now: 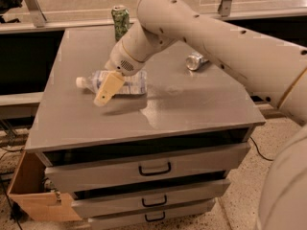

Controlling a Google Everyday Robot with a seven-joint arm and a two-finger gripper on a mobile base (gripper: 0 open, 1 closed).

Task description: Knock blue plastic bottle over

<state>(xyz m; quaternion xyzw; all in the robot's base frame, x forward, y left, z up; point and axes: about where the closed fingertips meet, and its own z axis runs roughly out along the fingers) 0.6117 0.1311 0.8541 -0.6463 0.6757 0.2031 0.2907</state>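
Observation:
The blue plastic bottle lies on its side on the grey cabinet top, white cap pointing left. My gripper hangs over the bottle's neck end, its tan fingers pointing down and left in front of the bottle. The white arm reaches in from the right and covers part of the bottle's upper edge.
A green can stands upright at the back of the cabinet top. A crushed silver-blue can lies at the right, partly behind the arm. Drawers sit below the front edge. A cardboard box is on the floor at left.

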